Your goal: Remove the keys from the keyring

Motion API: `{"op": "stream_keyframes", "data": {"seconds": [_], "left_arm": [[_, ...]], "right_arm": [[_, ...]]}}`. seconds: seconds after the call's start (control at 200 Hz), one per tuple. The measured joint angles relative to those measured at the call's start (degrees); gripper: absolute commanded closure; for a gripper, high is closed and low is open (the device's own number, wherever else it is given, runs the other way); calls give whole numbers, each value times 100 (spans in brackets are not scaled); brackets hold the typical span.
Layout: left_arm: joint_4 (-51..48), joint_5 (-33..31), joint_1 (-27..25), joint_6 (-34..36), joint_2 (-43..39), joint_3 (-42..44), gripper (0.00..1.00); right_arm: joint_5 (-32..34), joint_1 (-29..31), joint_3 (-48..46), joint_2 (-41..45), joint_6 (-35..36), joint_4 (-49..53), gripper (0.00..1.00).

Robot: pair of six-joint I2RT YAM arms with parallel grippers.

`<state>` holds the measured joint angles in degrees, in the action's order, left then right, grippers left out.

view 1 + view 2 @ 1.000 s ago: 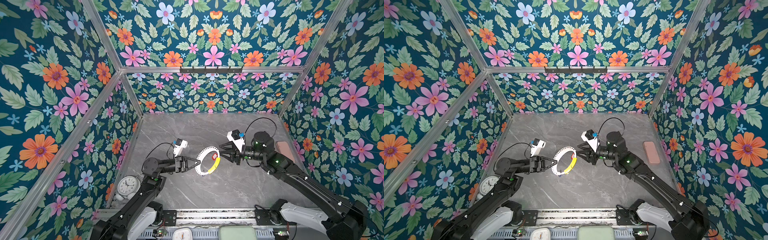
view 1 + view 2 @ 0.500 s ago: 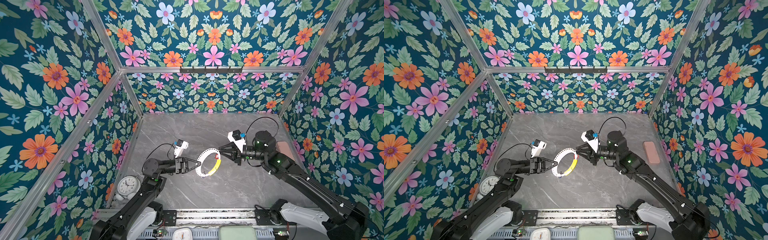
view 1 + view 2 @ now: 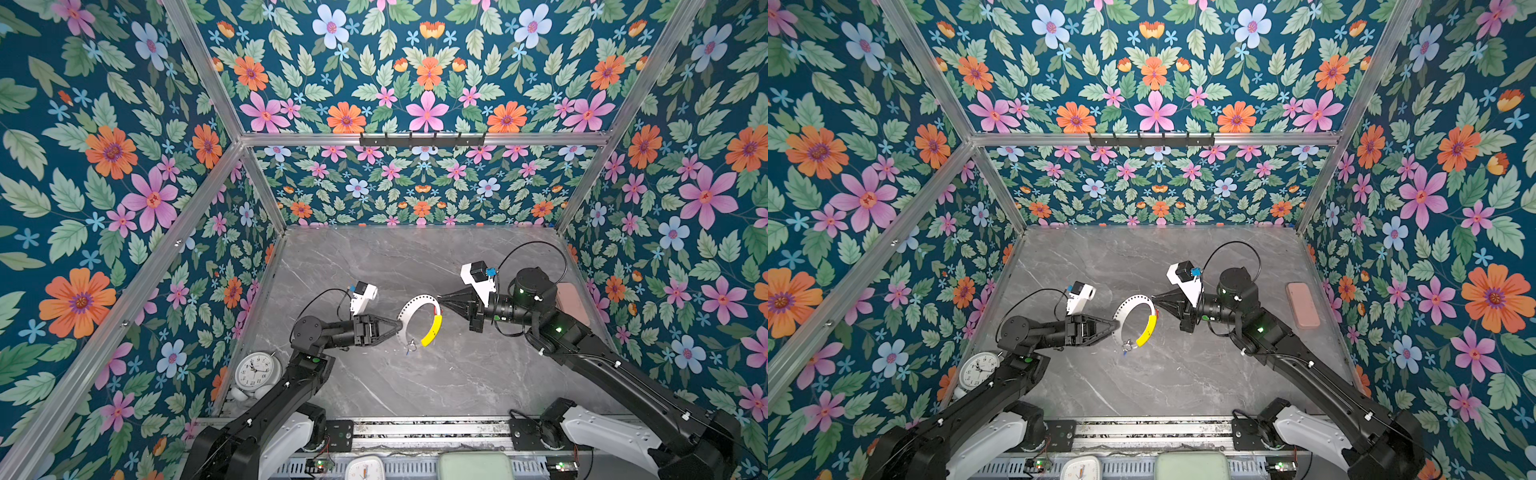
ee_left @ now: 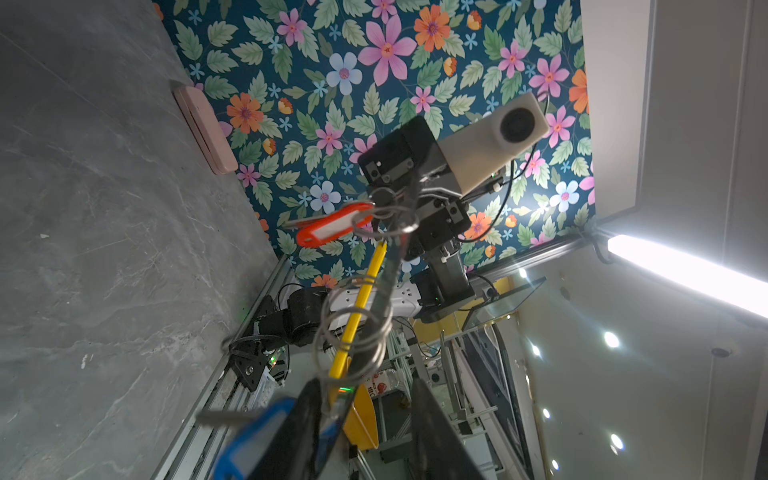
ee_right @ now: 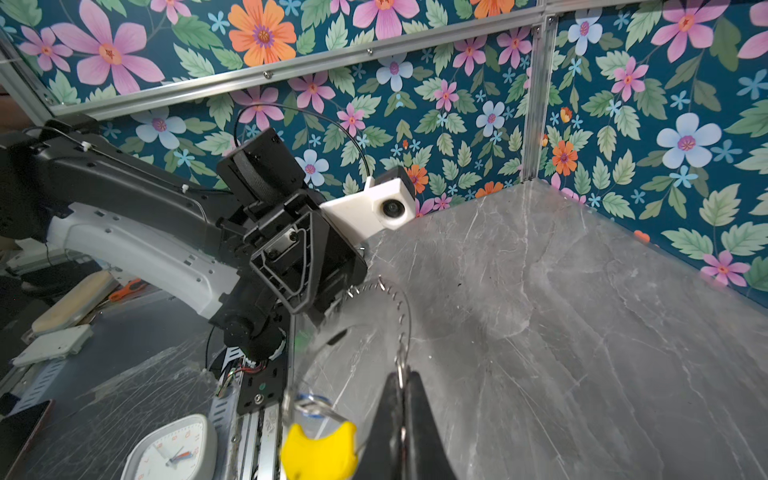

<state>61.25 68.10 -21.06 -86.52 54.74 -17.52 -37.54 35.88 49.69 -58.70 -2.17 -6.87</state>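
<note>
Grey keyring [image 3: 417, 299] with a yellow section [image 3: 432, 330], held in the air above the marble worktop [image 3: 415, 249], mid-scene, spanning the gap between the two tools. Right tool [image 3: 441, 300]: jaws pressed together on the keyring at its right side. The right wrist view [image 5: 401, 378] shows a small loop sitting right at the pinch, and whether hoop wire or loop is clamped cannot be told. Left tool [image 3: 400, 326]: tip at the left edge of the hoop in both top views. In the left wrist view its fingers [image 4: 305, 419] stand parted on either side of the wire and clamp nothing. Red key [image 4: 332, 226]: tag and blade hang on the hoop just beside the right tool's pinch. Blue key [image 3: 409, 351]: dangles from the lower end of the hoop, near the yellow section, and appears as a blur close by the left tool in its wrist view. Progress — none of the removal is done: both keys are on the keyring, and no key lies on the worktop. By judgement the right tool anchors the hoop while the left is free to go for a key. Left to do — work each key round and off the hoop.
</note>
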Motion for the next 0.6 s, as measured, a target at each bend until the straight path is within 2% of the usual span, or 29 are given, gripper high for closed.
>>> {"op": "stream_keyframes", "data": {"seconds": [0.13, 0.25, 0.34, 0.415, 0.5, 0.605], "left_arm": [[52, -249, 162, 61, 37, 2, 55], [-275, -514, 330, 474, -116, -175, 54], [-1307, -844, 382, 1287, -422, -634, 52], [-2820, -1534, 380, 2487, -835, -1259, 50], [-3571, -2133, 372, 3383, -1252, -1432, 44], [-3917, -2503, 352, 3923, -1530, -1349, 42]], "right_arm": [[188, 2, -57, -7, -286, -334, 100], [400, 9, -70, -17, -501, -527, 100], [584, 15, -70, -33, -577, -531, 100], [763, 31, -70, -50, -662, -527, 100], [820, 28, -55, -85, -688, -505, 100], [903, 28, 31, -114, -682, -350, 100]]}}
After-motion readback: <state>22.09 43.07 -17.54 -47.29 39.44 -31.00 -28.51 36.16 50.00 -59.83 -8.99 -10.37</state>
